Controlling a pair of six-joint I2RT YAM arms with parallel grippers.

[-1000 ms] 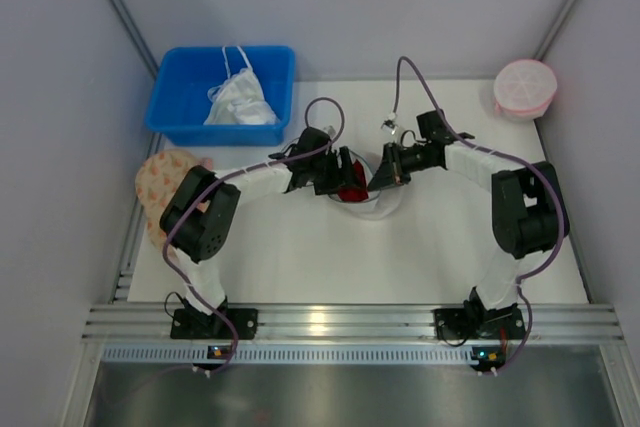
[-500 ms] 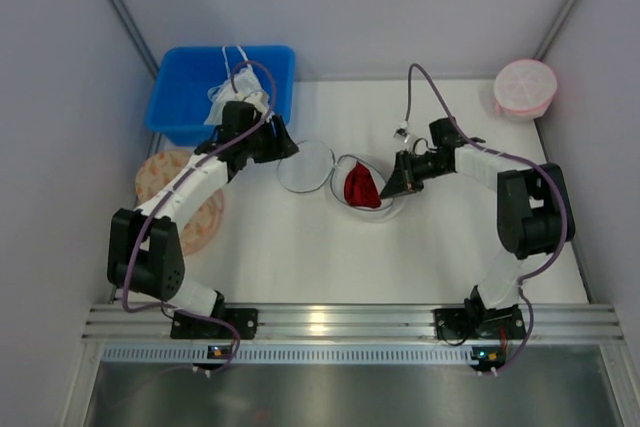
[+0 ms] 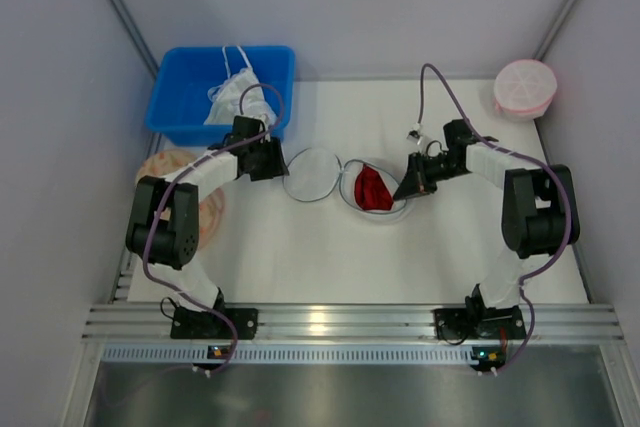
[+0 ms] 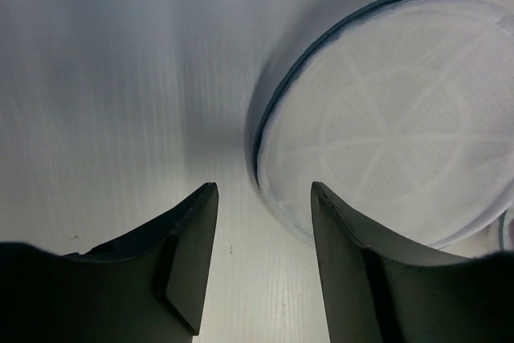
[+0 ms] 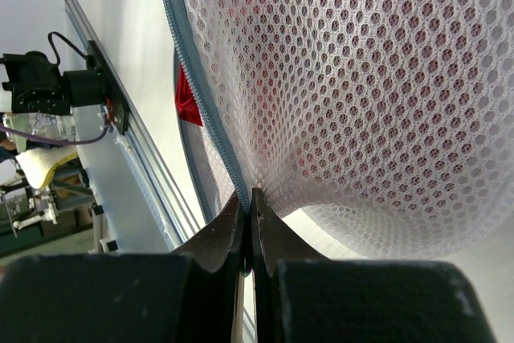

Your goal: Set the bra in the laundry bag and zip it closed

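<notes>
looking down from the top view, you see the laundry bag (image 3: 308, 174) lying open like a clamshell near the middle of the white table (image 3: 300, 257). one round mesh half lies flat on the left. the other half sits just to its right and holds the bra (image 3: 374, 188), a dark-red bundle inside the rim.

your right gripper (image 3: 405, 190) meets the right edge of the filled half. in the right wrist view its fingers (image 5: 213, 242) are pressed together, pinching the bag's mesh and the grey zip tape (image 5: 201, 102) between their tips. the honeycomb mesh spreads up and away from the pinch, and red fabric shows through it and past the zip edge (only a small patch is plain; the straps cannot be made out).

your left gripper (image 3: 277, 161) sits just left of the empty flat half. in the left wrist view its two fingers (image 4: 189, 255) stand apart with bare table between them, gripping nothing. the bag's dark-rimmed mesh disc lies just beyond the right-hand fingertip; whether they touch cannot be told.

at the far left of the table stands a blue bin (image 3: 178, 97) with a white garment (image 3: 240, 99) in it. a pink round mesh bag (image 3: 525, 87) rests at the far right corner. a beige patterned disc (image 3: 212, 215) lies at the left edge, partly under your left arm.
</notes>
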